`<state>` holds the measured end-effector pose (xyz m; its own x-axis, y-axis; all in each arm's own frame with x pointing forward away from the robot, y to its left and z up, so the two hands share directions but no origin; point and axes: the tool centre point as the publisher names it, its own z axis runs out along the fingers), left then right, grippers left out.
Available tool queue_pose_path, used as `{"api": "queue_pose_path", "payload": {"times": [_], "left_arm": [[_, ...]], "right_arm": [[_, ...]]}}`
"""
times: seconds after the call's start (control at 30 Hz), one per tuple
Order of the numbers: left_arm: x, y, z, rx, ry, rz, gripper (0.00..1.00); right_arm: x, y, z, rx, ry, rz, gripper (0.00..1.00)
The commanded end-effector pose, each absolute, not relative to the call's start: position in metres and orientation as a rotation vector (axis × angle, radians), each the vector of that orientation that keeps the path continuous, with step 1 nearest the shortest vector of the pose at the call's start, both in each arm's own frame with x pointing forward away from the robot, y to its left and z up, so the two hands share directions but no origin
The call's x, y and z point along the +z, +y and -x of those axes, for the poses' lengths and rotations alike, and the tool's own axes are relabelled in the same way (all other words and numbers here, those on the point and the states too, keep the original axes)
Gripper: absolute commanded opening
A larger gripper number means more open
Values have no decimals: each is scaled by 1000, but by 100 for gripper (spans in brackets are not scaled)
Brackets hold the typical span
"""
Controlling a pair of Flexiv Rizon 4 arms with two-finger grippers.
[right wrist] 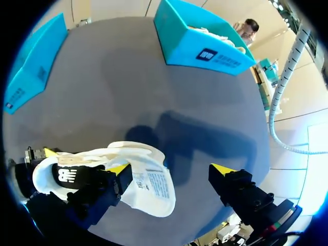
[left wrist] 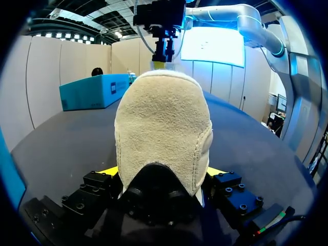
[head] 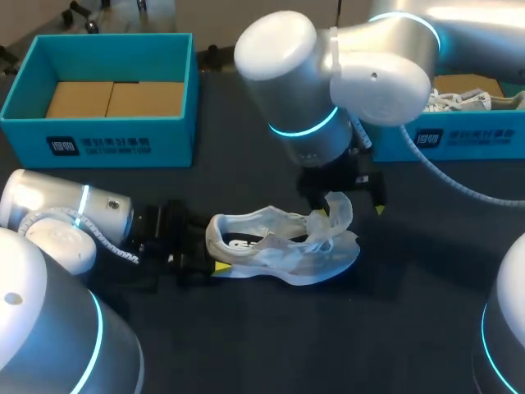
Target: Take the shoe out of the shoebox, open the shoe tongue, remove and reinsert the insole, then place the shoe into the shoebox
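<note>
Left gripper [left wrist: 163, 173] is closed on the heel of the shoe [head: 283, 246], a yellow tip seen at each side. Right gripper [right wrist: 171, 169] is held open above the shoe, one finger [right wrist: 119, 169] against the raised tongue [right wrist: 154, 187], the other well clear. Shoe is laid near the tabletop [head: 410, 312] middle, heel toward the left edge. Left box [head: 107, 144] is set at the far left corner. Right box [head: 463, 141] is set at the far right, with a second shoe [head: 459, 100] in it.

Rough, suede-like shoe [left wrist: 163, 123] on matt grey table [left wrist: 66, 148].
</note>
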<state>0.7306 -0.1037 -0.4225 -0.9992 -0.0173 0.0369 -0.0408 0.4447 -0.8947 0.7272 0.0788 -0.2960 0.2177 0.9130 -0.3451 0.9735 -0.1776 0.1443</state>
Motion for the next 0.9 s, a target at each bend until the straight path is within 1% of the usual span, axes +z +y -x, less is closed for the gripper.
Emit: {"api": "queue_pose_path", "payload": {"times": [0.03,0.4,0.47,0.5,0.53,0.57,0.6,0.67,0.7,0.73,0.77,0.9], "left_arm": [[-423,-104,-731,1637,-2652,-52,0],[-423,-104,-731,1637,-2652,-52,0],[-423,-104,-731,1637,-2652,-52,0],[-423,-104,-731,1637,-2652,-52,0],[-423,-104,-731,1637,-2652,-52,0],[-423,-104,-731,1637,-2652,-52,0],[-423,-104,-731,1637,-2652,-52,0],[-423,-104,-731,1637,-2652,-52,0],[-423,-104,-731,1637,-2652,-52,0],[-423,-104,-731,1637,-2652,-52,0],[-423,-104,-731,1637,-2652,-52,0],[-423,-104,-731,1637,-2652,-52,0]], "right_arm": [[-283,95,-723,-125,1283,-2425,100],[-254,129,-738,11,1705,-2130,100],[-249,135,-741,43,1779,-2078,90],[-246,139,-742,54,1810,-2052,79],[-244,143,-743,55,1837,-2023,74],[-242,146,-745,59,1881,-1994,60],[-241,150,-746,53,1919,-1963,41],[-239,159,-749,66,1995,-1906,33],[-238,163,-751,57,2019,-1881,22],[-238,167,-753,70,2053,-1859,15],[-237,171,-755,55,2087,-1830,0],[-238,186,-759,35,2206,-1721,0]]}}
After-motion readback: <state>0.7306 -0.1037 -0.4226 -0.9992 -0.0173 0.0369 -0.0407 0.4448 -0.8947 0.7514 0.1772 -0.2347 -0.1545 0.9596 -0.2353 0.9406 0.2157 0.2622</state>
